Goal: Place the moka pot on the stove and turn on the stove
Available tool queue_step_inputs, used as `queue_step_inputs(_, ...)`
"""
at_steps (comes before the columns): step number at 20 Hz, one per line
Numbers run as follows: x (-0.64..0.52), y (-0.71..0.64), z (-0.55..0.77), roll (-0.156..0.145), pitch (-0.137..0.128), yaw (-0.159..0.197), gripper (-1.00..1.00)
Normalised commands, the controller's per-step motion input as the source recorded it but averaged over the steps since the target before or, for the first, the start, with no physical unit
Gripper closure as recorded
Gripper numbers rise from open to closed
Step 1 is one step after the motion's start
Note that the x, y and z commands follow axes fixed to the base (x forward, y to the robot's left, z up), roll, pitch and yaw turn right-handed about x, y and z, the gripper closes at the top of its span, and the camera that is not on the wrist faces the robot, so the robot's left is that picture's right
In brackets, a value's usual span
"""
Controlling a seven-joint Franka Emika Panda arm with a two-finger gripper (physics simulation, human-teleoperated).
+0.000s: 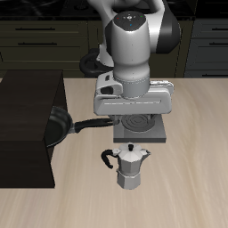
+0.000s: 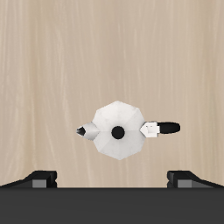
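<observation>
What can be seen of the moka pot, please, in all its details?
The moka pot is small, silver and faceted, metal in look, with a narrow waist. It has a black knob on its closed lid, a black curved side handle and a pointed spout opposite. It stands upright on the wooden table, in front of the stove, not on it. Nothing touches it.

One silver moka pot (image 1: 132, 166) stands on a wooden table (image 1: 191, 178). There is one black frying pan (image 1: 61, 126), one dark stove (image 1: 138, 126) and one robot arm (image 1: 135, 44) carrying one two-finger gripper (image 2: 112, 178).
</observation>
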Motion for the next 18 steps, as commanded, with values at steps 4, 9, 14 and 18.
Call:
queue_step_inputs(4, -0.04, -0.05, -0.09, -0.008, -0.012, 0.02, -1.0)
queue_step_inputs(9, -0.1, -0.02, -0.11, 0.017, -0.024, 0.023, -1.0)
queue_step_inputs(14, -0.06, -0.04, -0.12, -0.012, -0.017, 0.002, -1.0)
queue_step_inputs(18, -0.01, -0.01, -0.07, -0.003, -0.025, 0.015, -1.0)
